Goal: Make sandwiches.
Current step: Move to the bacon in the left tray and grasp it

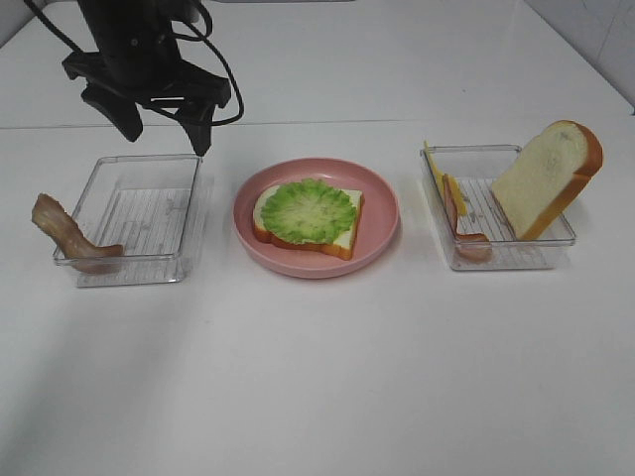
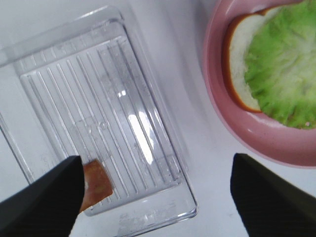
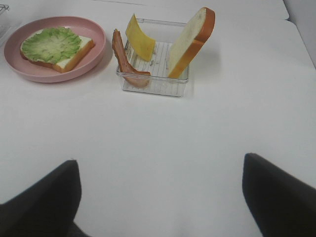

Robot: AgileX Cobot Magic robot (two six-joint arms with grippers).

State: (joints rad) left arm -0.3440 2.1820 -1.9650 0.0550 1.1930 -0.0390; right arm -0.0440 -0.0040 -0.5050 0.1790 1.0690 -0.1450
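On the pink plate (image 1: 385,213) lies a bread slice (image 1: 343,236) with green lettuce (image 1: 308,210) on top. My left gripper (image 1: 164,129) is open and empty above the far end of the left clear tray (image 1: 149,213). A brown bacon strip (image 1: 67,236) hangs over that tray's front left corner. The left wrist view shows this bacon (image 2: 96,181), the tray (image 2: 98,98) and the lettuce (image 2: 281,74). The right clear tray (image 1: 516,256) holds yellow cheese (image 1: 435,164), a bacon strip (image 1: 458,223) and a leaning bread slice (image 1: 544,177). My right gripper (image 3: 158,197) is open and empty, well in front of that tray (image 3: 153,85).
The white table (image 1: 317,377) stretches in front of the plate and trays. The right wrist view shows the plate (image 3: 54,75), the cheese (image 3: 139,43), the bacon (image 3: 123,59) and the upright bread (image 3: 190,42).
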